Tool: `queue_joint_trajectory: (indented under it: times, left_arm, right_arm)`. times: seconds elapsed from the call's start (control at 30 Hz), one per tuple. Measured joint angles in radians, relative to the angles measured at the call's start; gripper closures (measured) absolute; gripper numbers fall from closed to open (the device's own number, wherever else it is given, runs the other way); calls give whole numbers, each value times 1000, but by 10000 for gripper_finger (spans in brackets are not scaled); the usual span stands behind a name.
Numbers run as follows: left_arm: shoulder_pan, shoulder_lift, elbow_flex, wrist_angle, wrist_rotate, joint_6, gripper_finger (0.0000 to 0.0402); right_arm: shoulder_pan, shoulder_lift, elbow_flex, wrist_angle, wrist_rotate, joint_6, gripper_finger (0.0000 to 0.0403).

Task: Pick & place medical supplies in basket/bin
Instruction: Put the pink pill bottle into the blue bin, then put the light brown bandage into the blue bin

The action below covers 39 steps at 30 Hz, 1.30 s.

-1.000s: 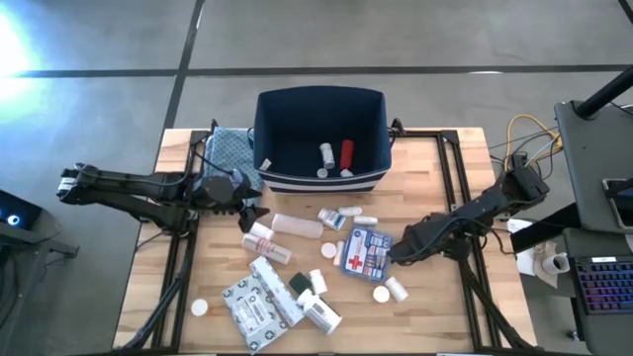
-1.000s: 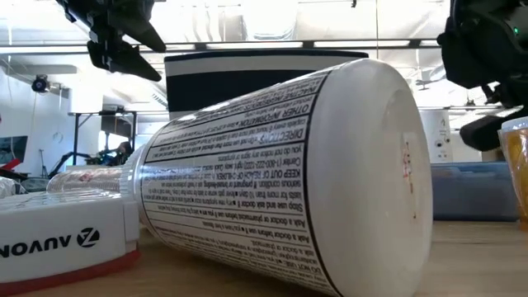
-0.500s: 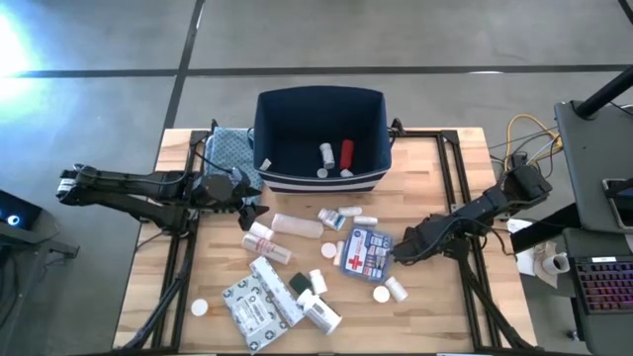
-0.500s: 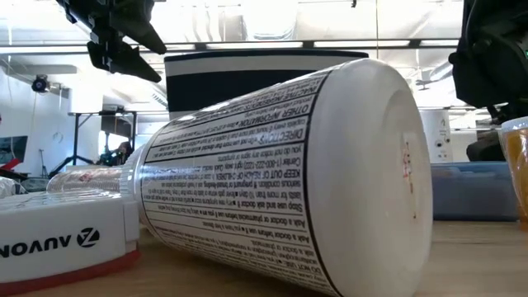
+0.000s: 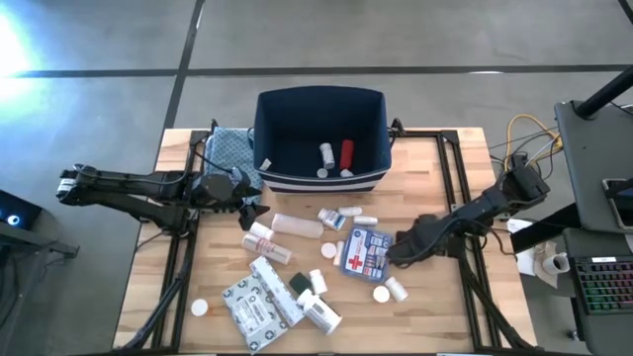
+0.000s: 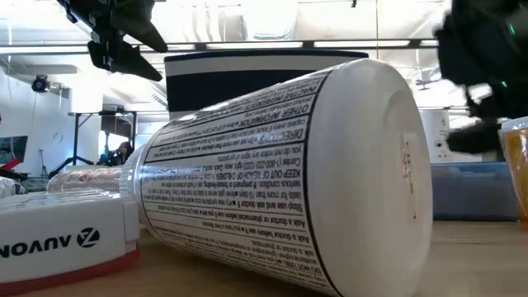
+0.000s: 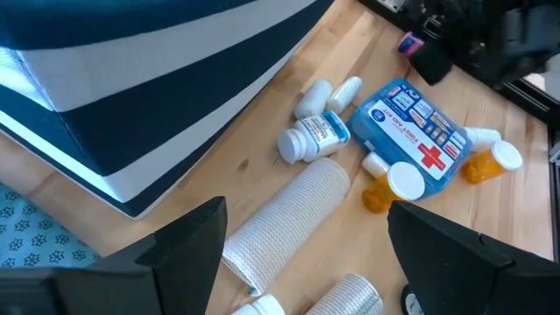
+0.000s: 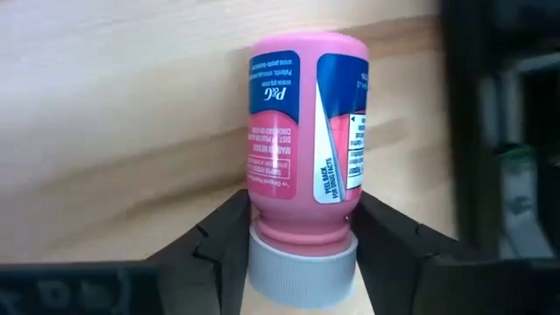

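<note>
The right pincer [image 5: 396, 252] sits low over the counter [image 5: 435, 316], just beside the right edge of the first-aid box [image 5: 366, 251]. Its wrist view shows a pink bottle [image 8: 306, 144] with a grey-white cap wedged between the two dark fingers [image 8: 223, 236], the neck and cap gripped, the body pointing away over bare wood. The bottle carries a blue and white printed label.

The left pincer [image 5: 247, 210] hangs above the counter by the front left corner of the navy bin [image 5: 267, 138], its fingers [image 7: 188, 241] spread apart with nothing between them. Past them lie a ribbed white roll [image 7: 293, 210], a white pill bottle [image 7: 312, 138] and the blue-white box with its red cross.

The bin stands at the far middle of the counter, white stripe near its base, and holds a white bottle [image 5: 325, 155] and a red bottle [image 5: 346, 153]. A blue patterned cloth [image 5: 229, 150] lies against its left side. More supplies are scattered in front: grey-white printed packets [image 5: 255, 302], small white bottles and caps. Close to the low camera, a big white bottle [image 6: 280, 173] lies on its side, covered in black print.
</note>
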<state>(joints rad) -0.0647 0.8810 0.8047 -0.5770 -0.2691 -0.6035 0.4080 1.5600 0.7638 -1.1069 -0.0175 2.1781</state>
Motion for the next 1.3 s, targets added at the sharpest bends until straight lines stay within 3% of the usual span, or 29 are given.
queue_joint_trajectory:
  times: [0.17,0.4,0.53,0.6,0.7,0.8,0.97,1.07,1.2,1.3]
  left_arm:
    - [0,0,0,15,0,0,107]
    - [0,0,0,46,1,-16,107]
    - [0,0,0,43,2,-46,107]
    - [0,0,0,44,2,-46,107]
    - [0,0,0,43,2,-49,107]
    - [0,0,0,43,1,-81,107]
    - [0,0,0,32,2,-118,107]
    - [-1,2,-1,24,2,-139,107]
    - [-2,5,-15,20,5,-187,107]
    - [-3,6,-27,18,11,-203,107]
  right_arm:
    - [1,-3,180,25,166,-256,236]
    - [11,-83,480,103,508,-711,250]
    - [-37,-159,633,104,742,-895,244]
    - [-94,-186,702,124,808,-1010,244]
    - [-230,-194,782,230,808,-1255,243]
    - [-406,-149,836,363,683,-1505,240]
    - [-639,-23,933,245,517,-1551,216]
    - [-683,40,986,129,472,-1567,196]
    - [-660,134,1051,8,470,-1631,161]
    - [-630,190,1109,-27,555,-1674,130]
